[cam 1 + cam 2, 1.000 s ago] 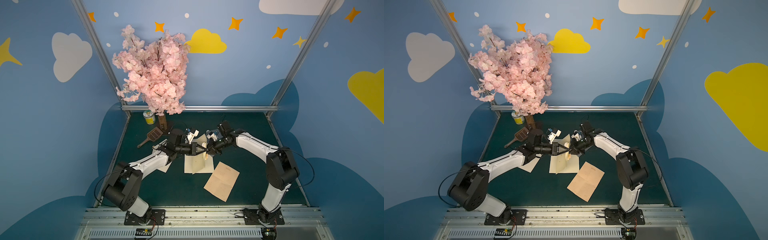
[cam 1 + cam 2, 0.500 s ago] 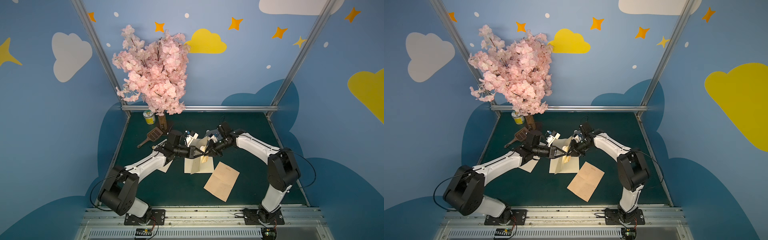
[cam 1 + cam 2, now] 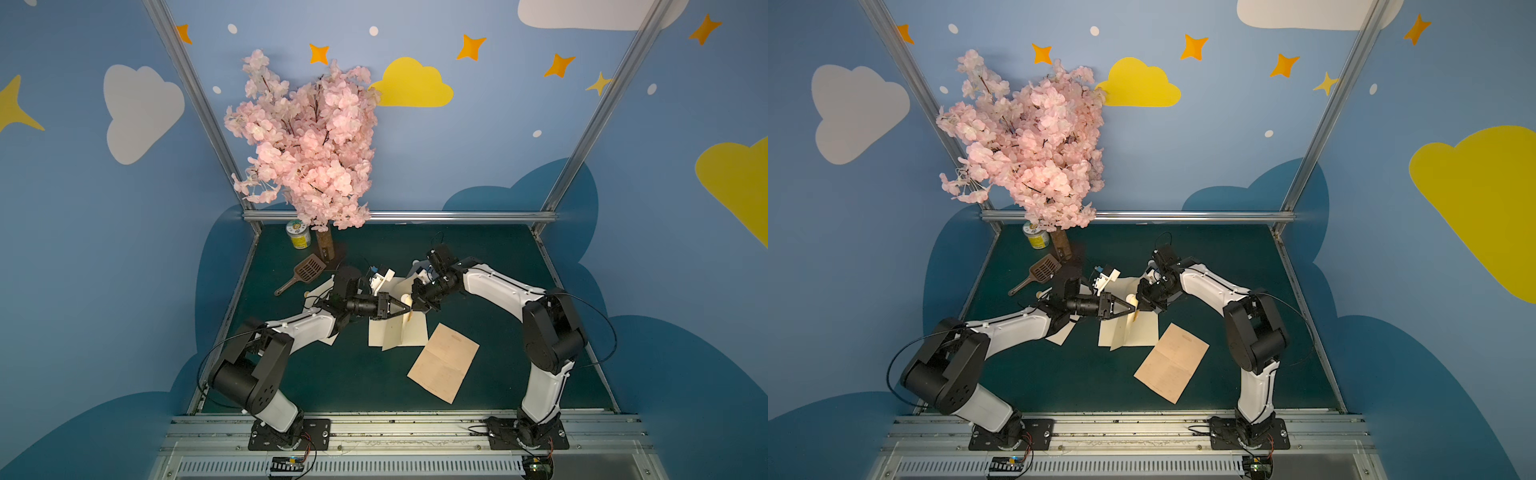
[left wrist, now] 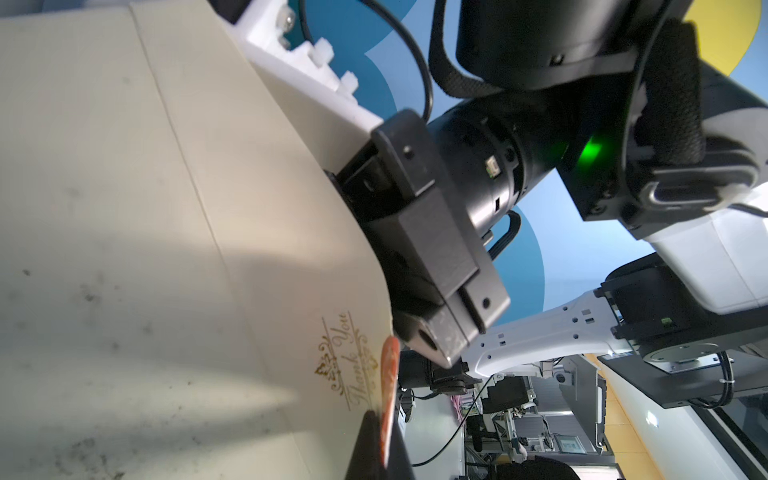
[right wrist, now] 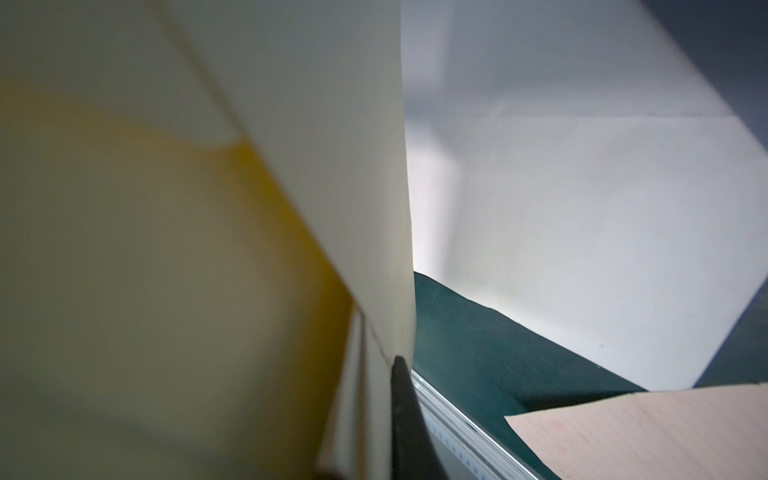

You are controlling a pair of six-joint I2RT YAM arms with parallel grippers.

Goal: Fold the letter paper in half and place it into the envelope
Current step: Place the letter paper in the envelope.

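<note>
1. Pinching a raised panel of the cream envelope [image 3: 397,334] with left claw [image 3: 404,309] and right claw [image 4: 424,345], both clamped shut on it.
2. Leaving the letter paper [image 3: 444,362] flat, unfolded and untouched on the surface [image 3: 332,374], just beside the envelope.
3. Judging by that: neither step done yet.
4. Left to do: fold in half, then slide inside.

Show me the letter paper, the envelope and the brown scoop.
letter paper [image 3: 444,363], in a top view, middle of the tan sheet.
envelope [image 3: 417,335], in a top view, flat cream panel on the mat.
scoop [image 3: 310,268], in a top view, slotted brown head.
</note>
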